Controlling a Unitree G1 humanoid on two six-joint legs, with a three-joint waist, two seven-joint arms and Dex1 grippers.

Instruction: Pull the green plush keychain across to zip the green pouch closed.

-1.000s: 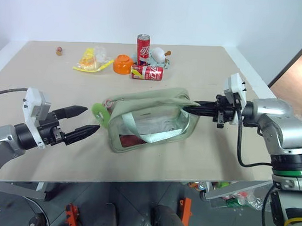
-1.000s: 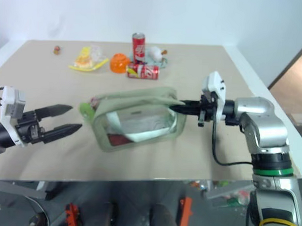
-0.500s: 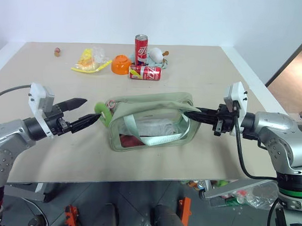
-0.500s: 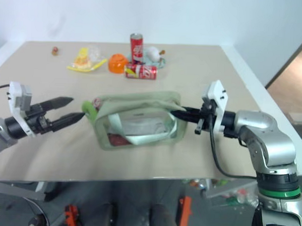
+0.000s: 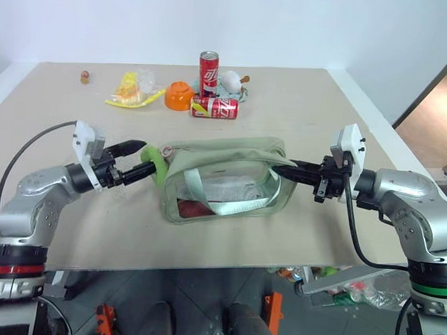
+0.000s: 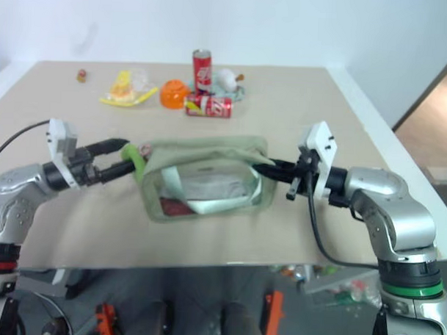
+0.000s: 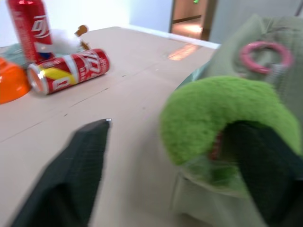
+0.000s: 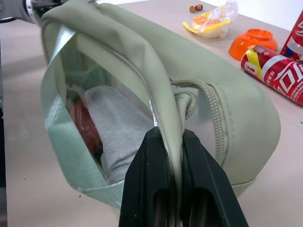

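The table (image 5: 294,236) is a broad tan board, and the green pouch (image 5: 223,184) lies near the middle of its front half. It is a boxy, pale sage fabric bag with clear plastic windows; light green straps drape over the front window, and red and whitish contents show through it. The zip track (image 8: 215,120) curves over the pouch's end by the right gripper.

The right gripper (image 8: 169,142) reaches in level from the right. Its two black fingers are pressed together on a fold of the pouch's fabric at that end, pinching it.

The left gripper (image 5: 141,165) comes in from the left at the pouch's other end. Its jaws stand partly apart, astride the green plush keychain (image 7: 222,120), a bright lime, fuzzy ring hanging at the pouch's left end just below a small pink ring (image 7: 264,54). One finger (image 7: 265,165) lies in front of the plush and seems to touch it, though the wrist view is too blurred to be sure; the other finger (image 7: 83,165) stands clear of it.

Well back sit an upright red can (image 5: 210,73), a red can on its side (image 5: 215,107), an orange bowl (image 5: 180,95) and a yellow packet (image 5: 131,91).
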